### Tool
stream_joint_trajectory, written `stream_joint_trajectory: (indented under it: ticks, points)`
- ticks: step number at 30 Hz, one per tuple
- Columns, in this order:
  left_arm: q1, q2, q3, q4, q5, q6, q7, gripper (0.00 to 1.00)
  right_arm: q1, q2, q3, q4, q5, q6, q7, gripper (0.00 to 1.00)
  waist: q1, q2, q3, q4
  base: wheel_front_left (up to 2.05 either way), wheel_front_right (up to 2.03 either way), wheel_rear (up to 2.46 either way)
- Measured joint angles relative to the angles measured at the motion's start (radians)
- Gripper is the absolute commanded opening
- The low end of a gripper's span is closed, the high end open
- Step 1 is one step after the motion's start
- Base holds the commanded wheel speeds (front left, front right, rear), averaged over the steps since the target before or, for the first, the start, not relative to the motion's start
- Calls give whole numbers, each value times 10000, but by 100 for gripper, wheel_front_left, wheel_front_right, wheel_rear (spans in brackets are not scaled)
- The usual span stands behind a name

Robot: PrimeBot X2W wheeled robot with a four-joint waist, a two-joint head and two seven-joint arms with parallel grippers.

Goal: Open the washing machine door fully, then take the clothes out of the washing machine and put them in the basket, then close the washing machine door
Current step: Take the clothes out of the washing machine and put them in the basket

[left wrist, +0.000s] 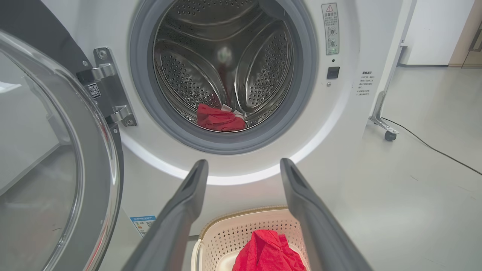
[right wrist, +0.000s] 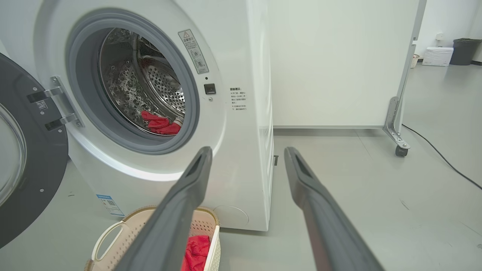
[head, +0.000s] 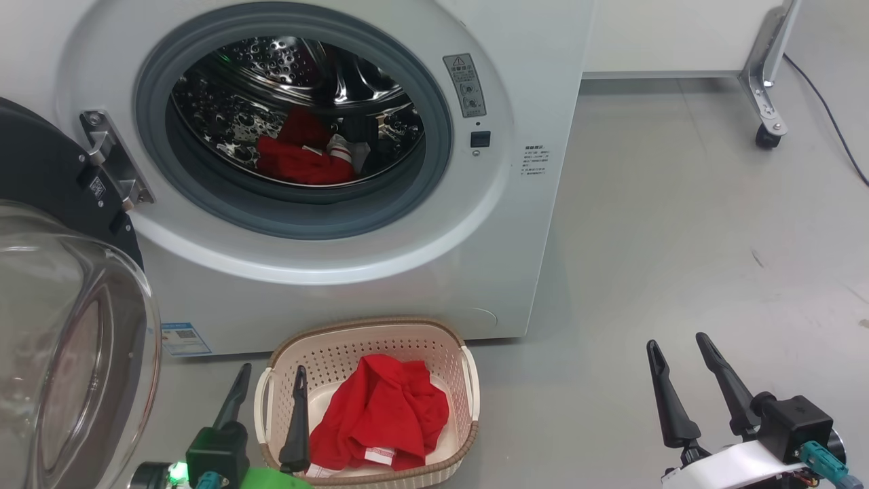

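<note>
The washing machine [head: 421,258] stands with its door [head: 64,339] swung wide to the left, glass bowl facing me. Red clothes [head: 302,157] lie low in the steel drum, also seen as clothes [left wrist: 219,119] and clothes [right wrist: 160,124]. Another red garment [head: 383,414] lies in the cream basket [head: 370,333] on the floor before the machine. My left gripper [head: 271,380] hangs open and empty over the basket's left edge. My right gripper [head: 679,346] stands open and empty over bare floor to the right.
A white wheeled panel [head: 770,102] stands behind on the right, with a black cable [head: 825,102] trailing over the grey floor. A dark bin [right wrist: 465,51] and a white box sit far back.
</note>
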Motion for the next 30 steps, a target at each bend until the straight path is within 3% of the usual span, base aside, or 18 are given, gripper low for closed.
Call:
stream_joint_trajectory:
  ticks: [12, 30]
  points:
    - [-730, 25, -1066, 978, -525, 0, 326, 100, 61, -242, 77, -314, -42, 104, 6, 100, 0, 0, 653, 17, 0, 0, 0]
    - [-5384, -48, -1498, 3356, -1083, 0, 2057, 100, -797, -821, 186, -991, 192, 504, 82, 100, 0, 0, 2862, -401, 0, 0, 0]
